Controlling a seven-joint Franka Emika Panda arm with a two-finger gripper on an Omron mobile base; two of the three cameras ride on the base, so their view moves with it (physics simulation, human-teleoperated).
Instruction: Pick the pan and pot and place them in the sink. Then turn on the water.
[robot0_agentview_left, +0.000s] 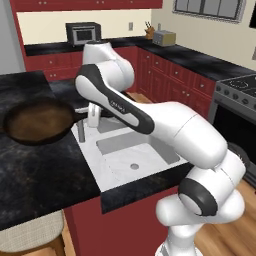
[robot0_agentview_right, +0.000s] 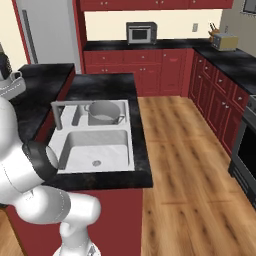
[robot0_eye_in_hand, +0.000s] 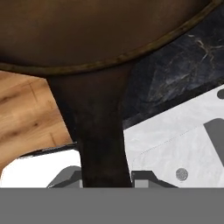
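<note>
**Pan held by its handle beside the sink, pot in the far basin**

From the left base camera: pan (robot0_agentview_left: 37, 122) raised above the black counter (robot0_agentview_left: 35, 175), left of the sink (robot0_agentview_left: 127, 160), with its handle pointing toward the arm. Gripper itself hidden behind the white forearm, probably at the handle's end. Faucet post (robot0_agentview_left: 81, 132) standing at the sink's left edge.

From the right base camera: pot (robot0_agentview_right: 105, 112) sitting upright in the far basin of the sink (robot0_agentview_right: 95, 147); near basin bare, drain showing.

From the hand camera: gripper (robot0_eye_in_hand: 106, 178) pinching the pan's dark handle, one fingertip at each side. Brown pan (robot0_eye_in_hand: 100, 35) across the top, white sink (robot0_eye_in_hand: 183, 144) and counter below.
</note>
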